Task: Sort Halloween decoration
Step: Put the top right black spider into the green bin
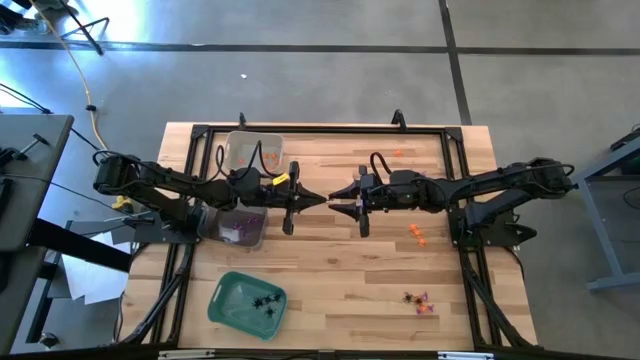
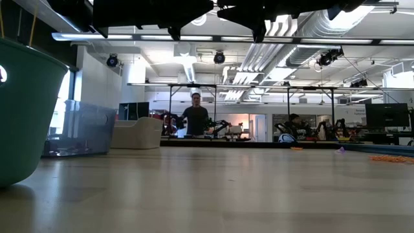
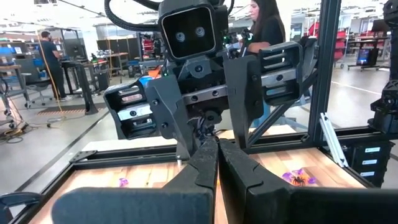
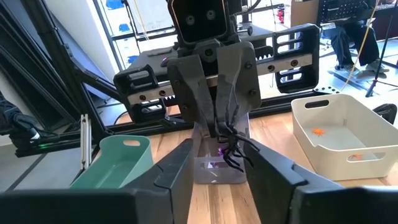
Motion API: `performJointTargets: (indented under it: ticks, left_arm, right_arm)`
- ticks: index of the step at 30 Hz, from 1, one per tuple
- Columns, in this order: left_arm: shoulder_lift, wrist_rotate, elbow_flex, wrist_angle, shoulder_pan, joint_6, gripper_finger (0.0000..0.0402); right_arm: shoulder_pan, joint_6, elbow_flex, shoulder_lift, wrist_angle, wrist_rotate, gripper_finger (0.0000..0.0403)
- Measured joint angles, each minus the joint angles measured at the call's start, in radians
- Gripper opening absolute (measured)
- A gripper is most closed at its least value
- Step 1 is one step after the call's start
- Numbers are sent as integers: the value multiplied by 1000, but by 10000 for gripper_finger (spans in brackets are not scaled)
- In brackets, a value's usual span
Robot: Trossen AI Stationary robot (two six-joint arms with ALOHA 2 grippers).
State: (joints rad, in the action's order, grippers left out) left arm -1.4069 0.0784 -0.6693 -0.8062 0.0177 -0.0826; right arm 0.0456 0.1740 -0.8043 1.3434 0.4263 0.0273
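Observation:
High above the middle of the table my two grippers meet tip to tip. My left gripper (image 1: 320,200) comes from the table's left, shut on a black spider (image 4: 233,148) of the Halloween decoration. My right gripper (image 1: 338,200) faces it, open, its fingers (image 4: 177,168) standing on either side of the spider and the left fingertips without touching them. Loose orange trinkets (image 1: 415,233) and a mixed small heap (image 1: 418,300) lie on the table's right half. My left gripper pinches the black spider's body (image 4: 229,142) between its two fingertips (image 4: 217,124). The fingers lie level and come from the table's left. The spider is lifted well clear of the table, its legs sticking out past the fingertips toward my right gripper.
On the left half stand a clear tray with orange pieces (image 1: 232,140), a clear tray with purple pieces (image 1: 250,238) and, near the front edge, a green tray with black spiders (image 1: 225,300). A black frame (image 1: 455,140) borders the table. People stand in the room beyond.

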Motion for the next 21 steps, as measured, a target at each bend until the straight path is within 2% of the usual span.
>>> performJointTargets:
  ticks: [4, 10, 21]
  left_arm:
    - [0, 0, 0, 0, 0, 0, 0]
    - [0, -2, 0, 0, 0, 0, 0]
    - [0, -1, 0, -7, 0, 3, 7]
  right_arm:
    - [0, 0, 0, 0, 0, 0, 90]
    - [0, 0, 0, 0, 0, -1, 11]
    - [0, 1, 0, 0, 0, -1, 3]
